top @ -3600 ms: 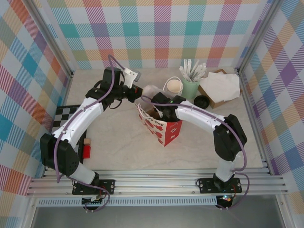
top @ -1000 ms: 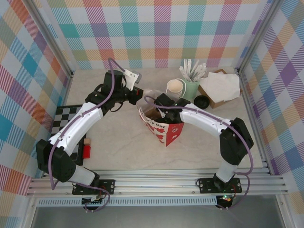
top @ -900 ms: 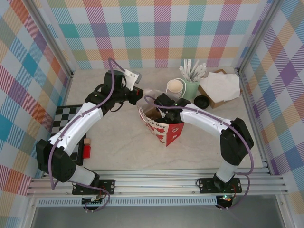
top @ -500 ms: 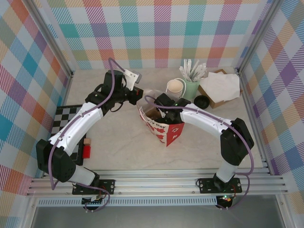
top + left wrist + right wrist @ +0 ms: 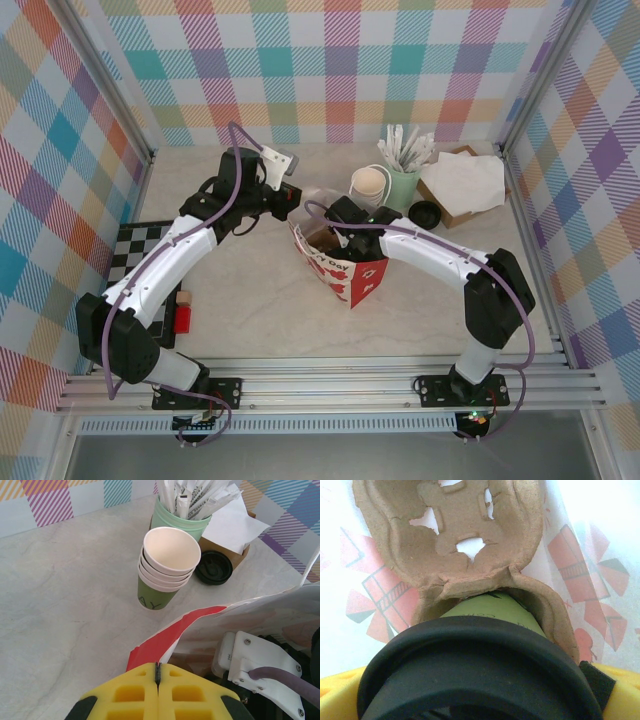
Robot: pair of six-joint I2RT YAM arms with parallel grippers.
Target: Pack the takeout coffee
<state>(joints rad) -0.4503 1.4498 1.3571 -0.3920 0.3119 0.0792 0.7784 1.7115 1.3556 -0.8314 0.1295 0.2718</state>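
My right gripper (image 5: 480, 700) straddles the upright takeout coffee (image 5: 487, 614), seated in the carrier (image 5: 465, 535); gripping or not, I cannot tell. Left gripper (image 5: 158, 672) pinches the paper bag (image 5: 260, 612).

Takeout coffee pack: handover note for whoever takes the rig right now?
Left end effector: shut on the paper bag rim, holding the mouth open.
Right end effector: inside the bag, fingers flanking the lid of the takeout coffee; gripping or released, unclear.
Takeout coffee: lidded, base at the cardboard carrier cup slot inside the bag.
Done: cup in bag.
Left: confirm it's seated, withdraw right, then release bag.
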